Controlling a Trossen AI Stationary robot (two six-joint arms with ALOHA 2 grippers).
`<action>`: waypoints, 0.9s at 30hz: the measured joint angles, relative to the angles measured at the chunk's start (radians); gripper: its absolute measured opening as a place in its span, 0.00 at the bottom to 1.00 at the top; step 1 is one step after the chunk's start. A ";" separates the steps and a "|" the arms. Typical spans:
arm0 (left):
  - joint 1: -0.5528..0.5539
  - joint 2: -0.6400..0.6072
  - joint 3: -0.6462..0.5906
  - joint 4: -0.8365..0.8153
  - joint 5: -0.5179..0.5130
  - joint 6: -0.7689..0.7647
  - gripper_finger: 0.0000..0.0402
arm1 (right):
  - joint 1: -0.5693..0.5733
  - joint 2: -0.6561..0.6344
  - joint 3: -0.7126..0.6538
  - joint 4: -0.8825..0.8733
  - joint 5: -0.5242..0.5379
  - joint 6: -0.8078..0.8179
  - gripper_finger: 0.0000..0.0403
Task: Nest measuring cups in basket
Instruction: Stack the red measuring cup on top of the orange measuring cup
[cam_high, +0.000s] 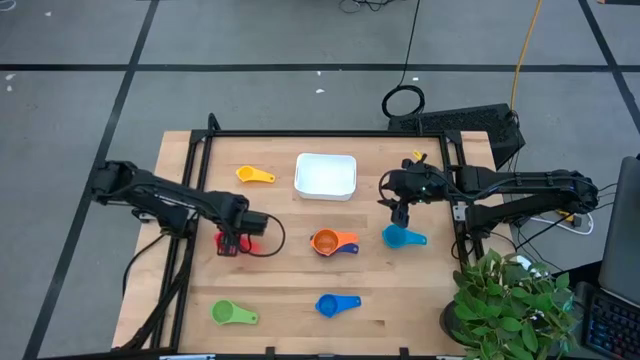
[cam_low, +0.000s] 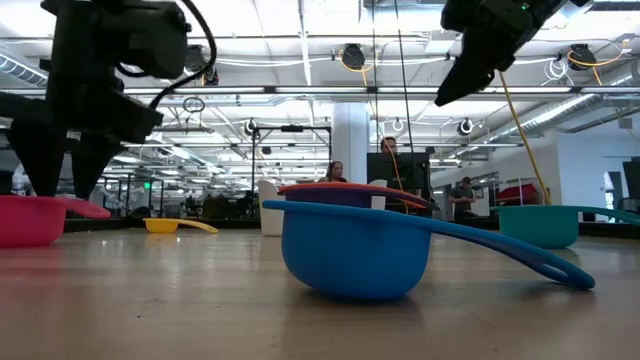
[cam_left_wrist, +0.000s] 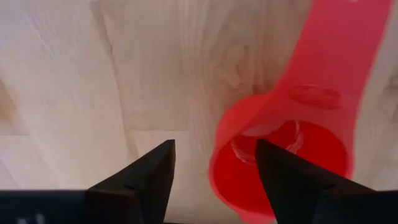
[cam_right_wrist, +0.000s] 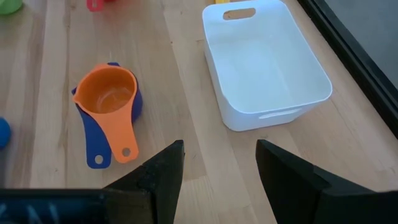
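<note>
Red round-bowled plastic measuring cup (cam_high: 232, 243) at mid-left of high view, directly under left gripper (cam_high: 238, 240), jaws apart astride bowl rim w/ nothing clamped, handle running away from wrist; white rect. plastic basket (cam_high: 325, 175) upper centre; right gripper (cam_high: 401, 214) also apart, empty, farther off.

The left arm reaches in from the table's left edge, its links folded low and stretched toward the middle, wrist bent so the left gripper (cam_high: 232, 243) points straight down. Its two dark fingers (cam_left_wrist: 146, 180) stand apart with a clear gap between them, tips close to the surface. The right arm comes in from the right edge, extended nearly straight across, wrist turned downward; the right gripper (cam_high: 401, 213) hangs raised above the surface, and its fingers (cam_right_wrist: 163, 174) are parted with open space between them, holding nothing
</note>
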 joint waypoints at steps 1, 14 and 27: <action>0.005 0.018 0.000 0.001 0.000 0.001 0.54 | 0.000 0.000 0.000 0.001 0.000 0.000 0.48; 0.053 0.088 0.006 -0.012 0.009 -0.006 0.06 | 0.000 0.000 0.000 0.015 0.000 -0.011 0.48; 0.065 0.080 0.463 -0.059 0.031 -0.167 0.02 | 0.000 0.000 0.000 0.125 0.000 -0.011 0.48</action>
